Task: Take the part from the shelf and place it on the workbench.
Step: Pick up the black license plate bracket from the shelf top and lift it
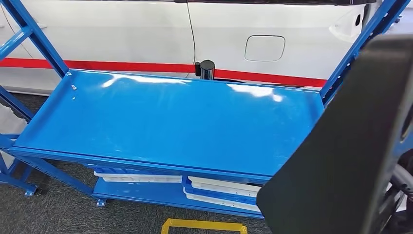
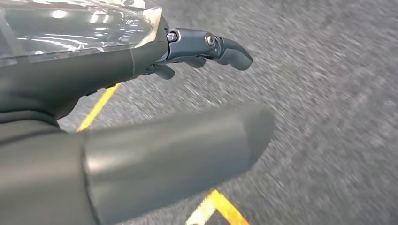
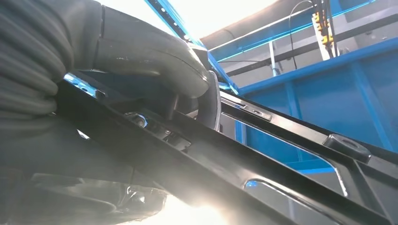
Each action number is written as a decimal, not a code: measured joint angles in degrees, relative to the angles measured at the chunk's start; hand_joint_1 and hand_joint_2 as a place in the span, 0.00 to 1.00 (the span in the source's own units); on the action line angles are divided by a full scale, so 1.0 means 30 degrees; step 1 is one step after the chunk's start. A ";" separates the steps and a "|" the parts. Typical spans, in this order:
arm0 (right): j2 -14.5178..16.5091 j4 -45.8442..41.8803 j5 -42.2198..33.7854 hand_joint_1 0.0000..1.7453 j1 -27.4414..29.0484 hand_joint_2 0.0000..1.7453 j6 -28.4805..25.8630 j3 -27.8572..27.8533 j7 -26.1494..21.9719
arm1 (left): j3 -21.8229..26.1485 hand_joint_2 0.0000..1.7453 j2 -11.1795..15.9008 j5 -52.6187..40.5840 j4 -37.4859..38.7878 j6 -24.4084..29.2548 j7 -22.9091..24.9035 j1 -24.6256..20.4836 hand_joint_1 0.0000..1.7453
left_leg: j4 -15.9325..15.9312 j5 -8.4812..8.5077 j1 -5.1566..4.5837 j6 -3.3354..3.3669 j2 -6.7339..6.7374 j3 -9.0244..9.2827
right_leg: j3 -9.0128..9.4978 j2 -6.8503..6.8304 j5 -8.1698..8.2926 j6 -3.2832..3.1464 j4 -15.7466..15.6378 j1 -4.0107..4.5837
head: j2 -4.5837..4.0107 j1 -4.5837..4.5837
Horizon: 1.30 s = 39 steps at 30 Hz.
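Note:
A large flat black part [image 1: 341, 146] stands tilted at the right of the head view, in front of the blue shelf's [image 1: 146, 117] right end and lifted off its bare top board. In the right wrist view my right hand [image 3: 141, 51] grips this part [image 3: 281, 154], the thick thumb clamped over its ribbed black edge. My left hand [image 2: 117, 93] hangs over grey carpet holding nothing, its dark fingers [image 2: 211, 47] stretched out and apart from the thumb.
A white car body [image 1: 146, 34] with a red barrier belt in front of it stands right behind the shelf. A small black cylinder [image 1: 207, 69] sits at the board's back edge. White trays [image 1: 219, 187] lie on the lower shelf. Blue uprights [image 1: 360, 44] flank the board. Yellow floor tape [image 1: 204, 225] marks the carpet.

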 joint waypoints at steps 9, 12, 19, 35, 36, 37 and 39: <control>0.0742 -0.0474 0.0000 0.99 0.0334 1.00 0.0000 -0.0039 -0.0500 | 0.0486 1.00 -0.0005 0.0136 -0.0007 0.0394 0.0873 -0.0003 0.00 | -0.0012 -0.0010 -0.0049 0.0125 -0.0141 0.0052 | 0.0832 0.0041 0.0409 -0.0417 -0.1515 0.0102 | 0.0000 -0.0053; 0.0875 -0.0492 0.0000 0.99 0.0318 1.00 0.0000 -0.0042 -0.0605 | 0.0519 1.00 -0.0016 -0.0312 -0.0007 0.0451 0.0896 0.0001 0.00 | -0.0058 -0.0001 -0.0019 -0.0190 -0.0138 0.0053 | 0.0819 0.0039 0.0394 -0.0445 -0.1499 0.0141 | 0.0000 -0.0053; 0.1064 -0.0657 0.0000 0.99 0.0320 1.00 0.0000 -0.0284 -0.0746 | 0.0703 1.00 0.0007 0.0446 -0.0007 -0.0552 0.0116 -0.0024 0.00 | -0.0094 -0.0005 -0.0093 -0.0084 -0.0072 0.0062 | 0.0865 0.0035 0.0451 -0.0339 -0.1601 0.0019 | 0.0000 -0.0046; 0.1107 -0.1308 0.0000 0.99 0.0361 1.00 0.0000 -0.0372 -0.0682 | 0.1184 1.00 -0.0036 0.0749 -0.0004 -0.0780 0.0144 -0.0092 0.00 | 0.0038 -0.0053 0.0330 -0.0846 -0.0091 0.0029 | 0.0817 0.0090 0.0557 -0.0231 -0.1425 -0.0238 | 0.0000 -0.0027; 0.1108 -0.1308 0.0000 0.99 0.0335 1.00 0.0000 -0.0341 -0.0640 | 0.1190 1.00 -0.0042 0.0763 -0.0002 -0.0794 0.0144 -0.0104 0.00 | 0.0522 -0.0508 0.0349 -0.0879 -0.0056 -0.0162 | 0.0759 0.0060 0.0633 -0.0426 -0.1454 -0.0279 | 0.0000 -0.0035; 0.1109 -0.1308 0.0000 0.99 0.0312 1.00 0.0000 -0.0314 -0.0611 | 0.1191 1.00 -0.0040 0.0776 0.0000 -0.0812 0.0144 -0.0119 0.00 | 0.1401 -0.1200 0.0355 -0.0891 -0.0021 -0.0514 | 0.0682 0.0017 0.0710 -0.0620 -0.1479 -0.0303 | 0.0000 -0.0047; 0.1111 -0.1308 0.0000 0.99 0.0303 1.00 0.0000 -0.0275 -0.0593 | 0.1197 1.00 -0.0031 0.0781 0.0000 -0.0860 0.0144 -0.0141 0.00 | 0.3967 -0.2718 0.0334 -0.0900 -0.0004 -0.1525 | 0.0446 -0.0088 0.0846 -0.0921 -0.1470 -0.0195 | 0.0000 -0.0064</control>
